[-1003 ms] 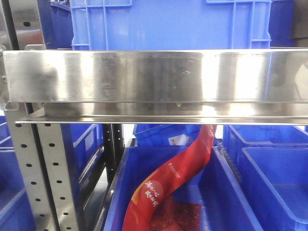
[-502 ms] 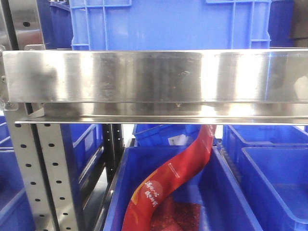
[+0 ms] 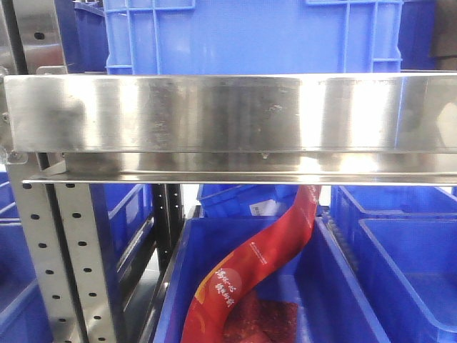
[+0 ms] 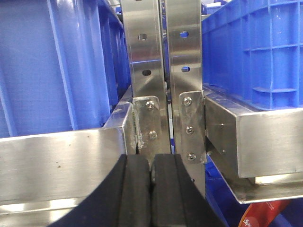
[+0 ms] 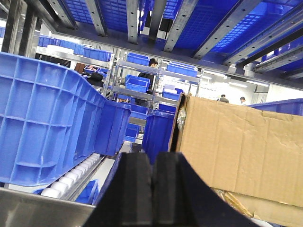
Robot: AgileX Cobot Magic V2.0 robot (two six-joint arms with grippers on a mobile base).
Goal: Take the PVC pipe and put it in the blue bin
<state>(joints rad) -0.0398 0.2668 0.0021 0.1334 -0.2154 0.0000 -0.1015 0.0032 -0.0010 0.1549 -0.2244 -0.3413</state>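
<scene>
Up front, a steel shelf rail (image 3: 228, 121) is spanning the view above a blue bin (image 3: 343, 286) holding a red packet (image 3: 250, 268). Both the left gripper (image 4: 152, 189) and right gripper (image 5: 152, 194) are pressing their pads together, holding nothing. No PVC pipe is showing.

Front view faces the shelf rail (image 3: 228, 121) closely; wrist views look along racking.
</scene>
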